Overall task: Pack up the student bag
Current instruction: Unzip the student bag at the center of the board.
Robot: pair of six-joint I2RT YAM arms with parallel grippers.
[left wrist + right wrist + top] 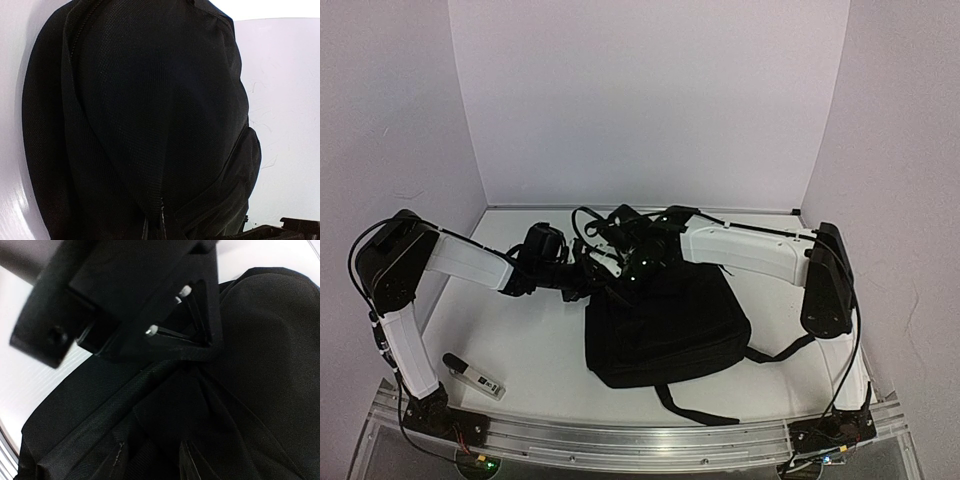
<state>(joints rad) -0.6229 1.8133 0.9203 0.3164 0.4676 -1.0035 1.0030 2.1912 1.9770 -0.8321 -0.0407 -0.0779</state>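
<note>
1. The large soft black fabric backpack (665, 330) is lying mid-table; opening it seems to be the step in hand.
2. The left gripper (598, 268) is sitting closed at its top end.
3. The right gripper (632, 262), its spread unreadable, is hovering beside; next likely needs a steady pull along the zipper (71, 55).

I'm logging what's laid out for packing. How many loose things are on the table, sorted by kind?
Black backpack: 1
Small white object with a black end: 1
Total: 2
</note>
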